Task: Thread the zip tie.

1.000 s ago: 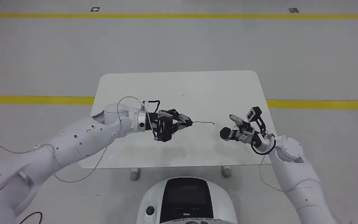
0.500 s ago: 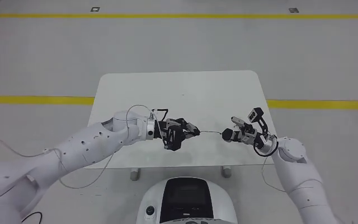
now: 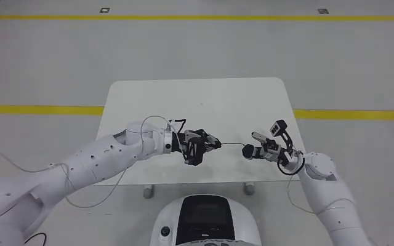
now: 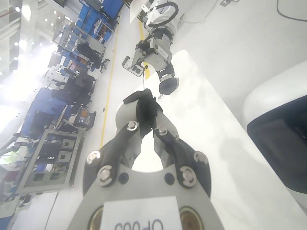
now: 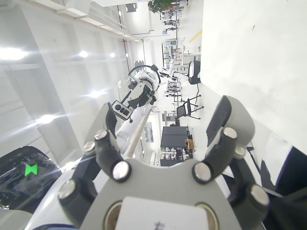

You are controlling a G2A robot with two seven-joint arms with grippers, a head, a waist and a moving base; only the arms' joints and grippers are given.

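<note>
Judging the step as a handover, with the left pincer [image 3: 208,145] clamped on the zip tie [image 3: 229,145] jutting straight out from it, best bring the wide-open right pincer [image 3: 249,142], just beyond that tail, squarely around the tip before closing.

- Grippers: two in all, my left gripper [image 3: 211,145] and my right gripper [image 3: 250,142].
- Arms: two, one carrying each of my grippers.
- Zip tie [image 3: 229,145]: one, a single thin dark strand.
- Table [image 3: 246,98]: one, white.
- Yellow floor lines [image 3: 184,16]: two, one beyond the table and one crossing behind it.
- Small dark floor plates [image 3: 104,10]: two.
</note>
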